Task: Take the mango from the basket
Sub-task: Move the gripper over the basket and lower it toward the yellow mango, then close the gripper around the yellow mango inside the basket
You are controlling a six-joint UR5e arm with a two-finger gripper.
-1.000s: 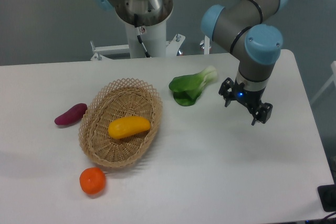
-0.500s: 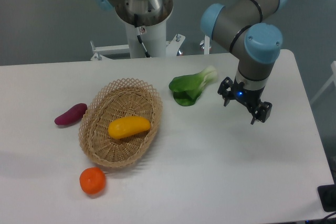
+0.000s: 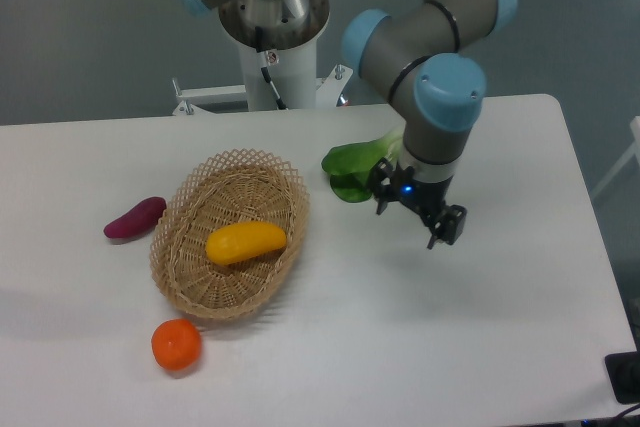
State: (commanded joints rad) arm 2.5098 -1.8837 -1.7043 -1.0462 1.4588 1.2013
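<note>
The yellow-orange mango (image 3: 245,242) lies on its side in the middle of the light tan woven basket (image 3: 190,289), left of the table's centre. My gripper (image 3: 413,219) hangs above the table well to the right of the basket, just below the leafy green. Its two black fingers (image 3: 447,229) stand apart with nothing between them. Nothing touches the mango.
A green bok choy (image 3: 358,164) lies behind the gripper, partly covered by the arm. Left of the basket is a purple sweet potato (image 3: 134,217), with a round orange tangerine (image 3: 176,344) in front of it. The robot's base column (image 3: 270,37) stands at the table's back edge.
The arm has swung left, bringing the gripper from the right part of the table to just below the bok choy, closer to the basket. The produce has not moved.
</note>
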